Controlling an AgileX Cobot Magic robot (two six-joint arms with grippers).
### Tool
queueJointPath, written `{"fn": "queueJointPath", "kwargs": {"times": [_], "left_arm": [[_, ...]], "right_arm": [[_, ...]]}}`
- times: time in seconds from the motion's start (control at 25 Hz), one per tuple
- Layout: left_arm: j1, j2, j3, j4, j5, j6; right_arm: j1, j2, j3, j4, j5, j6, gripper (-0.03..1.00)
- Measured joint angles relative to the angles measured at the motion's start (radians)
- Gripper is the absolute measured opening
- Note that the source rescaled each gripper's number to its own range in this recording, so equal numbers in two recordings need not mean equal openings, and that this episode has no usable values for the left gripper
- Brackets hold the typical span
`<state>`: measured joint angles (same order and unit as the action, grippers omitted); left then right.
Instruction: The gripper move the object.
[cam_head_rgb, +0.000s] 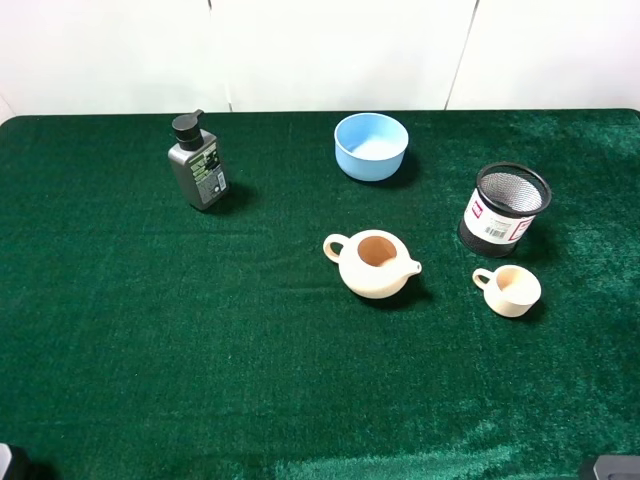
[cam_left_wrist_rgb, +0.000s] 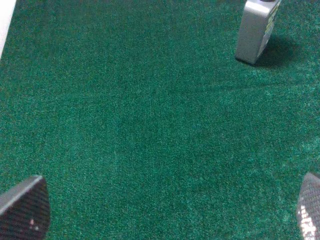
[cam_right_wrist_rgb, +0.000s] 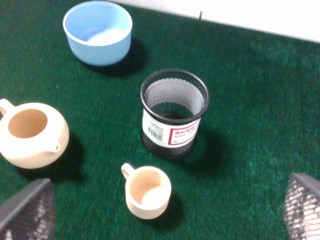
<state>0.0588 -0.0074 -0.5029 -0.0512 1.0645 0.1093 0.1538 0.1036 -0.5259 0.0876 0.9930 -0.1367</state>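
Observation:
The black wire-mesh pen cup (cam_head_rgb: 505, 208) with a white and red barcode label stands upright on the green cloth at the right. It also shows in the right wrist view (cam_right_wrist_rgb: 173, 113), empty inside. My right gripper (cam_right_wrist_rgb: 165, 210) is open and empty, its fingertips (cam_right_wrist_rgb: 27, 212) wide apart, well short of the cup and above the cloth. My left gripper (cam_left_wrist_rgb: 165, 215) is open and empty over bare cloth at the left, far from the cup. In the exterior high view only dark corners of the arms show at the bottom edge.
A cream mug (cam_head_rgb: 508, 290) sits just in front of the pen cup. A cream teapot (cam_head_rgb: 372, 263) without a lid stands mid-table. A light blue bowl (cam_head_rgb: 371, 145) is at the back. A grey pump bottle (cam_head_rgb: 197, 164) stands back left.

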Motion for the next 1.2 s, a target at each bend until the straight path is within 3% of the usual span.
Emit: {"fn": "queueJointPath", "kwargs": {"times": [0.2,1.2], "left_arm": [[0.0,0.0,0.0,0.0,0.0,0.0],[0.0,0.0,0.0,0.0,0.0,0.0]], "right_arm": [[0.0,-0.108,0.015,0.002,0.02,0.0,1.0],[0.0,-0.11,0.023,0.017,0.031,0.026,1.0]]}}
